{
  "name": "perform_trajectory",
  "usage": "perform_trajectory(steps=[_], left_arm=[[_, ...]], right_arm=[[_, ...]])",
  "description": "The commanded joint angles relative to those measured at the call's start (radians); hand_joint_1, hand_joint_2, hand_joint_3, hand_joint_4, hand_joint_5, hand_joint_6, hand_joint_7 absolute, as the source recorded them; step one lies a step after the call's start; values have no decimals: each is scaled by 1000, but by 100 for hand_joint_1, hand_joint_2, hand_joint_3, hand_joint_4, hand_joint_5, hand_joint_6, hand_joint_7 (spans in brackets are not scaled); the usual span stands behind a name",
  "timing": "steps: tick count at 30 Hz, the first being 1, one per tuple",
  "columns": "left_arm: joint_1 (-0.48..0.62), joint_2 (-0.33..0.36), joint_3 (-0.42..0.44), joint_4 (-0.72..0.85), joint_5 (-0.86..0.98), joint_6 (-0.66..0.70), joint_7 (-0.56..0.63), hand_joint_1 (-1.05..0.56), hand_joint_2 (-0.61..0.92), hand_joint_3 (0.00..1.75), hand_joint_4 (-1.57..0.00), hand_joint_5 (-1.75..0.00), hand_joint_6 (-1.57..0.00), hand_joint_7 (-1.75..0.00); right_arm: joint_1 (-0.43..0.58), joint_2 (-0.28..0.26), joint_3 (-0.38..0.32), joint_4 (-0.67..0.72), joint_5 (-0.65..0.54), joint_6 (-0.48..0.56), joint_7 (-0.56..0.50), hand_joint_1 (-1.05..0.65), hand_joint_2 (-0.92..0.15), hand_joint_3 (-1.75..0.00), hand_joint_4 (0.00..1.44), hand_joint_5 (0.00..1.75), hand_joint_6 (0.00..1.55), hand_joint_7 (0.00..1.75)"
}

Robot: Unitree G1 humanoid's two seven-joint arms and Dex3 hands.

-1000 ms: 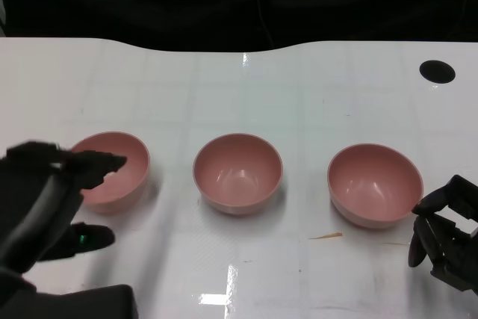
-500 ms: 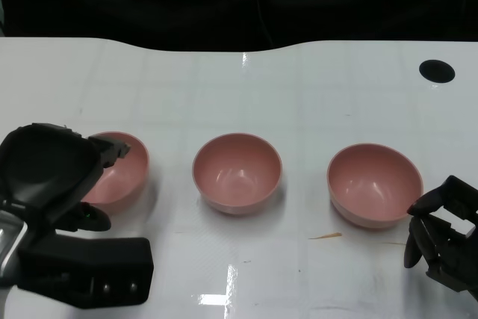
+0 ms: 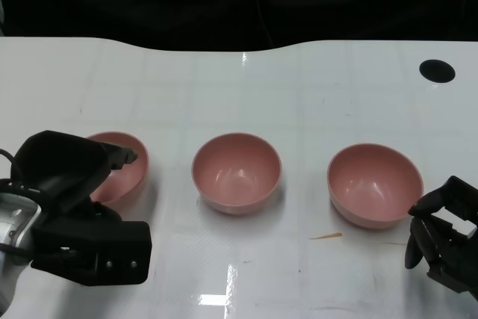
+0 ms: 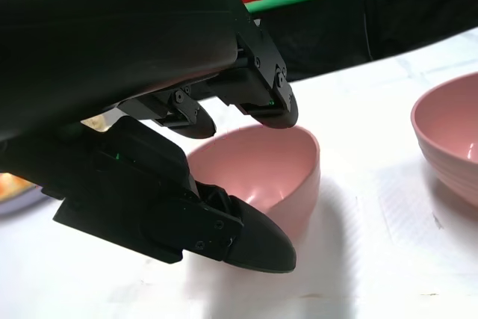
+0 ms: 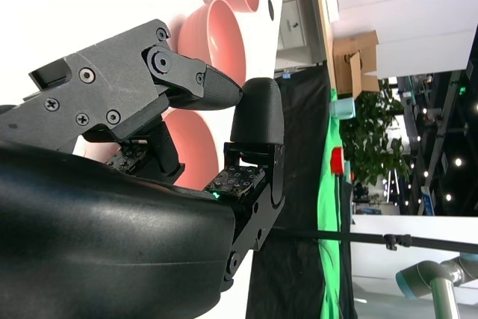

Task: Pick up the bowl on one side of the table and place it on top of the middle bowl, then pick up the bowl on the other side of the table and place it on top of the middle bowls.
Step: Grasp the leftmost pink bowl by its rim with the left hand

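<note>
1. Three matching pink, smooth, round bowls stand in a row on the glossy white table (image 3: 246, 87), well apart from one another, so each side bowl has to be carried to the centre.
2. The left pink bowl (image 3: 123, 169) sits upright on the table, partly hidden in the head view by the black left hand (image 3: 71, 173).
3. The left hand straddles that bowl's near rim: in the left wrist view the upper fingers (image 4: 261, 98) hang over the rim and the thumb lies low outside the wall. The fingers are apart with a gap to the bowl, so it holds nothing yet; this looks like the set-up for a rim pinch.
4. The middle pink bowl (image 3: 237, 172) stands empty and upright, the target for stacking.
5. The right pink bowl (image 3: 375, 184) waits untouched for the second stack.
6. The black right hand (image 3: 443, 237) rests just beside the right bowl's near edge, fingers curled and closed, gripping nothing, probably parked ready for its turn.
7. A black round hole (image 3: 437, 71) marks the table's far right corner.
</note>
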Motion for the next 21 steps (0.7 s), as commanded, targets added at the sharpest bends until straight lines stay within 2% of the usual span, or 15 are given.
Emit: perform_trajectory(steps=[1, 18, 21], left_arm=[[-22, 0, -29, 51, -8, 15, 29, -93, 92, 14, -61, -1, -61, -1], [-112, -36, -133, 336, -59, 22, 118, -92, 92, 21, -63, -1, -61, 0], [-143, -50, -142, 410, -89, 5, 120, -81, 92, 22, -64, -1, -63, -1]], right_arm=[[8, -8, -5, -16, -3, 11, -8, -17, -76, -69, 82, 175, 73, 149], [15, -10, -11, -19, 9, 9, 3, -17, -74, -70, 83, 175, 74, 148], [15, -7, -12, -17, 6, 6, -4, -16, -75, -71, 84, 175, 74, 149]])
